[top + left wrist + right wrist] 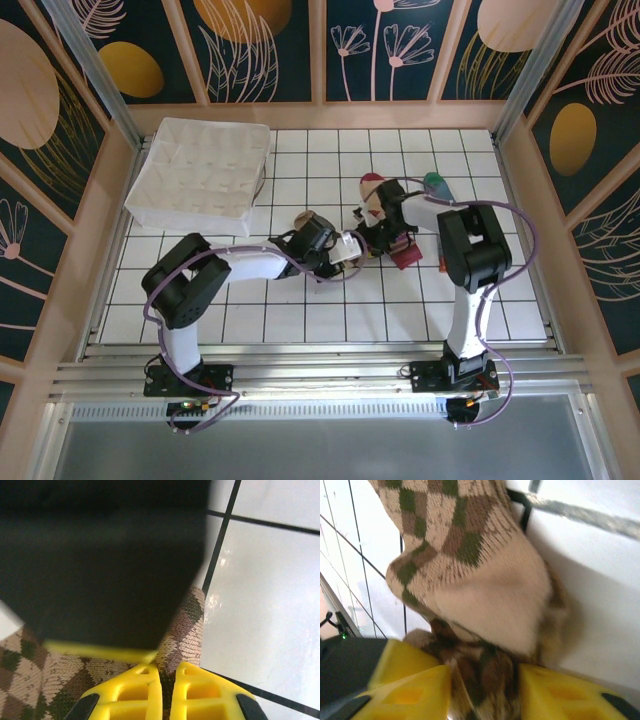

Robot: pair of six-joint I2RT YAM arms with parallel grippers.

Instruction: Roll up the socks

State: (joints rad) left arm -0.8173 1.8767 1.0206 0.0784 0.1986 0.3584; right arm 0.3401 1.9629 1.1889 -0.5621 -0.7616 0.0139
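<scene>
The tan-and-brown argyle sock (187, 625) is bunched between both grippers at the middle of the tiled table. My left gripper (166, 680) is pinched on a fold of its knit, with the fingers almost touching. A thick wad of the same sock (470, 555) fills the jaws of my right gripper (482, 680). In the top view the left gripper (350, 247) and the right gripper (378, 232) meet tip to tip. The beige sock's red toe (372, 182) and striped cuff (407, 256) stick out from under the right arm. The green toe of the blue-grey sock (434, 183) lies beside them.
A white compartmented fabric organiser (200, 175) sits at the back left. Wooden walls (112, 190) enclose the table on three sides. The right gripper's dark body (100, 555) blocks much of the left wrist view. Bare tiles (330, 320) lie along the front.
</scene>
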